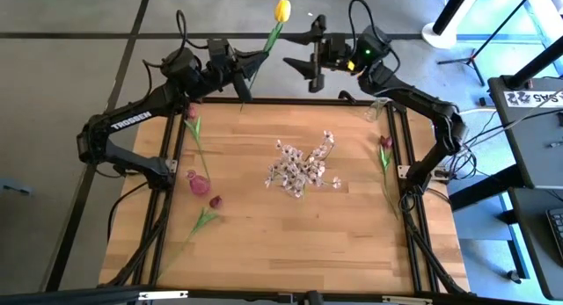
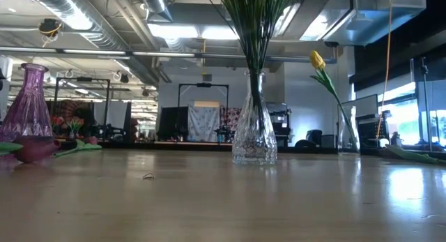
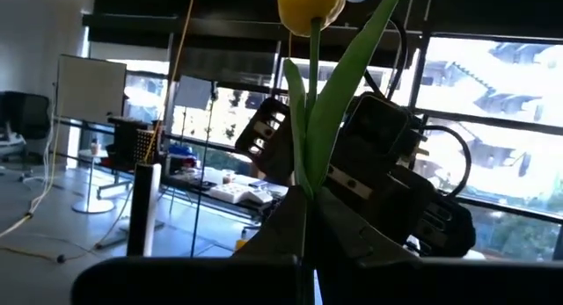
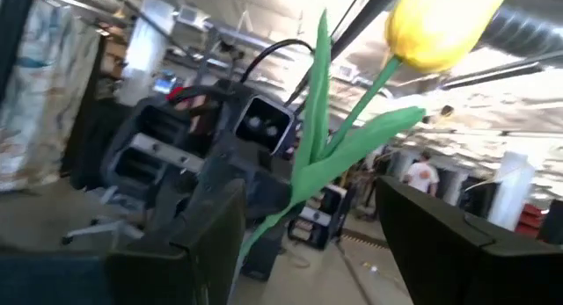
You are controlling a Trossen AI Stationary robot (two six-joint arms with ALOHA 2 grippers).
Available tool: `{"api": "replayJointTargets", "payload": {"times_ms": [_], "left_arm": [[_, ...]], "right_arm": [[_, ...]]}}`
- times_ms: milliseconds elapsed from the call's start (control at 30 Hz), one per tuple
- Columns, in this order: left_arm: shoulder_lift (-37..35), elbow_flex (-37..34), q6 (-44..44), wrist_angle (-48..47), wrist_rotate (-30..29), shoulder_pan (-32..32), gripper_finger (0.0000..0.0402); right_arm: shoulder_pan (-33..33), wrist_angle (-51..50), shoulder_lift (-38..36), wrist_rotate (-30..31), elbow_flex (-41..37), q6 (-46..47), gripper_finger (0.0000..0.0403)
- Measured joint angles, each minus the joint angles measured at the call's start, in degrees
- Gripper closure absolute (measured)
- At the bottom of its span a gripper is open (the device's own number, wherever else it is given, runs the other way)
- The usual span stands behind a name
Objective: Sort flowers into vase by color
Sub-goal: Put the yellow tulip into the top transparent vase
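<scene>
A yellow tulip [image 1: 281,10] on a green stem is held up past the table's far edge by my left gripper [image 1: 249,74], which is shut on it. My right gripper [image 1: 314,65] faces it from the right at the same height, open, its fingers apart from the flower; the tulip [image 4: 440,24] shows between them farther off. A clear vase [image 2: 254,123] at the table's middle holds pale pink-white sprays [image 1: 299,169]. Three dark red-purple tulips [image 1: 192,112] [image 1: 215,201] [image 1: 385,142] lie flat on the wood. A purple vase [image 1: 198,184] stands at the left. My left gripper [image 3: 308,213] pinches the yellow tulip's stem [image 3: 305,186] between its two fingers, about midway along, at the base of the leaves. The flower is lifted clear of the table and rises from the fingers, with the yellow head [image 3: 310,6] at the top.
A small clear vase [image 1: 378,107] stands at the far right corner. In the low view a yellow tulip [image 2: 317,59] slants down toward that clear vase [image 2: 346,134]. Black frame rails [image 1: 406,164] run along the table's left and right sides. Bare wood [image 1: 290,243] lies toward the near edge.
</scene>
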Motion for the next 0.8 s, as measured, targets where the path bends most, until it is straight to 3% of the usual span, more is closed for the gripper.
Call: {"api": "replayJointTargets", "payload": {"times_ms": [133, 333, 467, 667, 800], "left_arm": [[0.0, 0.0, 3.8, -1.2, 1.6, 0.0, 0.0398], [0.5, 0.0, 9.1, -3.5, 3.3, -0.7, 0.0398], [0.4, 0.0, 10.6, -4.5, 3.2, -0.6, 0.0397], [0.4, 0.0, 11.7, -4.5, 3.1, -0.7, 0.0392], [0.3, 0.0, 11.7, -4.9, 2.8, -0.8, 0.0364]], "right_arm": [[1.8, 0.8, 2.4, 3.4, 2.2, 1.9, 0.015], [4.1, 0.5, 4.9, 3.3, 4.9, 9.0, 0.017], [4.5, 0.5, 4.9, 3.4, 5.0, 11.1, 0.0229], [4.4, -0.3, 4.9, 3.4, 5.0, 12.5, 0.0373], [4.4, -0.8, 4.9, 3.5, 5.0, 12.2, 0.0384]]}}
